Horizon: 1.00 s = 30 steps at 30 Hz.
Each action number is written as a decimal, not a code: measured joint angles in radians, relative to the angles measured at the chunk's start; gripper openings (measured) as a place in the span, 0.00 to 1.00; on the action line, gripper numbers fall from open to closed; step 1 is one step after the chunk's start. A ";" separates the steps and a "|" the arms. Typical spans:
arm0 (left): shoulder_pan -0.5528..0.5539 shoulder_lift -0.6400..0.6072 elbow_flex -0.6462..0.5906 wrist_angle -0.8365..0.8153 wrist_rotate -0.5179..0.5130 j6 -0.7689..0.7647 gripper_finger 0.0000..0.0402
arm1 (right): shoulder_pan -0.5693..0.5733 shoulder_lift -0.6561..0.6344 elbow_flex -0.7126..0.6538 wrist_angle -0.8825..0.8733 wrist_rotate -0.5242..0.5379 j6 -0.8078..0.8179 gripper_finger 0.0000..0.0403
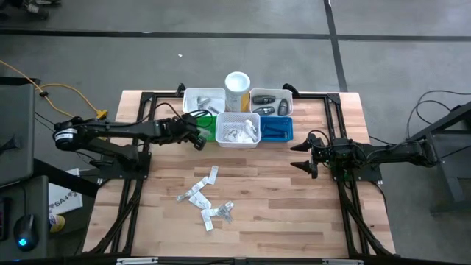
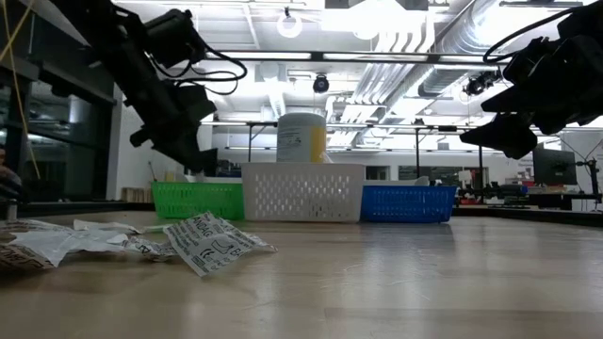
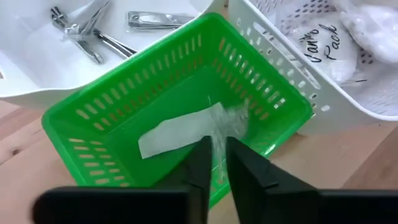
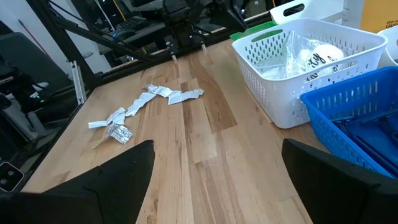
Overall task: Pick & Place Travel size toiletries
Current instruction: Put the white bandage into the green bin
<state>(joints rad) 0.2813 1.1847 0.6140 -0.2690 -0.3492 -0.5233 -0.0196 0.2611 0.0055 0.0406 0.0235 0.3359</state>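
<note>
In the high view the left gripper [image 1: 197,137] hides most of the green bin [image 1: 208,129]; its wrist view shows the fingers nearly pressed together over one silvery sachet [image 3: 186,129] lying inside, whether still pinched I cannot tell. Several more sachets [image 1: 206,199] lie scattered on the near worktop [image 1: 294,213]. Right gripper [image 1: 305,153] hovers spread, empty, right of the blue bin [image 1: 276,129]. A white bin [image 1: 238,130] sits between the two.

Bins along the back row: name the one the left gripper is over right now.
The green bin, left of the white mesh bin. The left gripper hangs over it with a sachet inside; the blue bin sits beyond the mesh one.
</note>
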 joint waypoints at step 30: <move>-0.402 0.202 0.000 0.254 0.269 0.718 0.47 | 0.000 0.000 0.000 0.000 0.000 0.000 0.86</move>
<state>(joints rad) -0.1205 1.3866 0.6144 -0.0152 -0.0803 0.1949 -0.0200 0.2611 0.0051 0.0406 0.0234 0.3362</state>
